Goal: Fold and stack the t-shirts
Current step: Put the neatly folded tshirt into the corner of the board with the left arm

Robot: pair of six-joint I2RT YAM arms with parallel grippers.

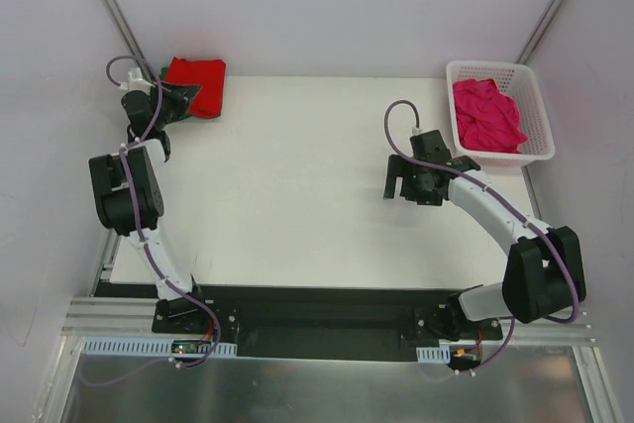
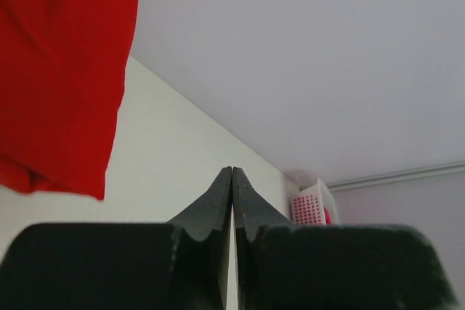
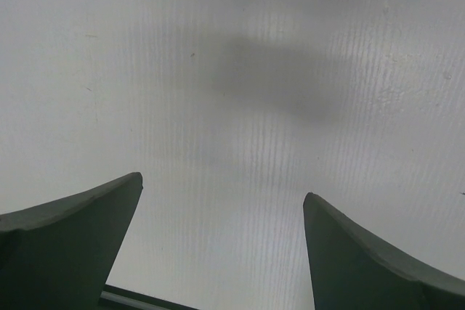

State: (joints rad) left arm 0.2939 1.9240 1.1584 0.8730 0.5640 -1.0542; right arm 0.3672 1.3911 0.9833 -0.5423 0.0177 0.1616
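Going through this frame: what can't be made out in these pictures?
1. Under the red shirt: top view, the shirt itself covers it.
2. Red shirt's outline: left wrist view, cut off by the top and left edges.
3. Pink shirt: top view, basket walls hide its lower part; left wrist view, tiny and blurred.

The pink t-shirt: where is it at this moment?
In the top view the pink t-shirt lies crumpled inside the white basket at the far right corner of the table, beyond the right gripper.
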